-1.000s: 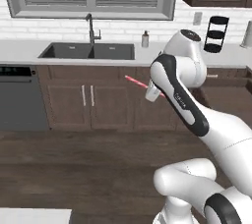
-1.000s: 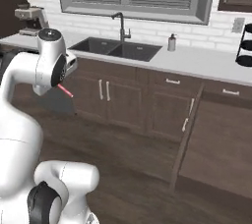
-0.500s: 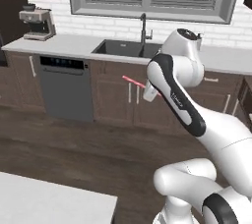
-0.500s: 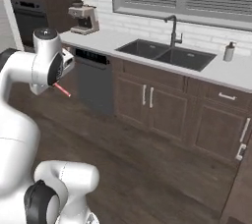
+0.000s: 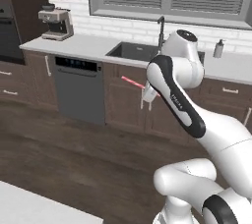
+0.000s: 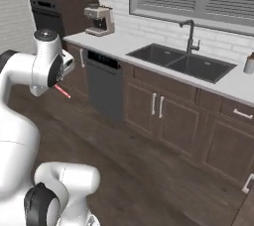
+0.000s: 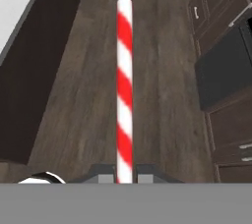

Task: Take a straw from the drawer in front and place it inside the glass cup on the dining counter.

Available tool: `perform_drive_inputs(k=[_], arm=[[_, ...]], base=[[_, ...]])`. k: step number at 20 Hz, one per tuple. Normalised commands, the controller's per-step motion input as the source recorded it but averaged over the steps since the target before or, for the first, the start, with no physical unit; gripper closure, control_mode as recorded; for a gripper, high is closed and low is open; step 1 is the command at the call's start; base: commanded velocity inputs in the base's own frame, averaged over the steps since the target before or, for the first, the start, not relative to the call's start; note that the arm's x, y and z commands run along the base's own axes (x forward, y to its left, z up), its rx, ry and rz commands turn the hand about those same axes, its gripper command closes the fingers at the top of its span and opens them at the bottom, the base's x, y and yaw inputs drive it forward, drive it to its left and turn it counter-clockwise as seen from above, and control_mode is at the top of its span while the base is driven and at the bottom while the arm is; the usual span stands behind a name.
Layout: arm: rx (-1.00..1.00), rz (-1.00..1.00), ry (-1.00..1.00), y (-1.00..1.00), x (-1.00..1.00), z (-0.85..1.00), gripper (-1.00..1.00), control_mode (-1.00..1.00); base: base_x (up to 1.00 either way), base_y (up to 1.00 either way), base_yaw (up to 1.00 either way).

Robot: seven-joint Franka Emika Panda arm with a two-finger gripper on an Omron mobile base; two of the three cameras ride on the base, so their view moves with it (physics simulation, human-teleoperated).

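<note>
Hand view shows fingers (image 7: 107, 171) clamping the red-white-striped straw (image 7: 124, 90).

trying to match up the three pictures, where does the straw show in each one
Left base view: straw juts left from the arm, centre, before the cabinets.
Right base view: short pink tip below the arm's head, left.
Hand view: upright down the middle, clamped in the tool.
Shared landmark: black dishwasher.

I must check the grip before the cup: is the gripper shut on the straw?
Shut on it. In the hand view the gripper has a fingertip against each side of the straw.
</note>
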Motion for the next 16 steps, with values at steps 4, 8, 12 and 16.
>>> perform_drive_inputs(k=[4, 8, 12, 16], arm=[[0.00, 0.00, 0.00, 0.00, 0.00, 0.00, 1.00, 1.00], [0.00, 0.00, 0.00, 0.00, 0.00, 0.00, 1.00, 1.00], [0.00, 0.00, 0.00, 0.00, 0.00, 0.00, 1.00, 1.00], [0.00, 0.00, 0.00, 0.00, 0.00, 0.00, 1.00, 1.00]], base=[[0.48, -0.58, 0.24], [0.79, -0.48, 0.27], [0.89, -0.40, 0.30], [1.00, 0.02, 0.43]])
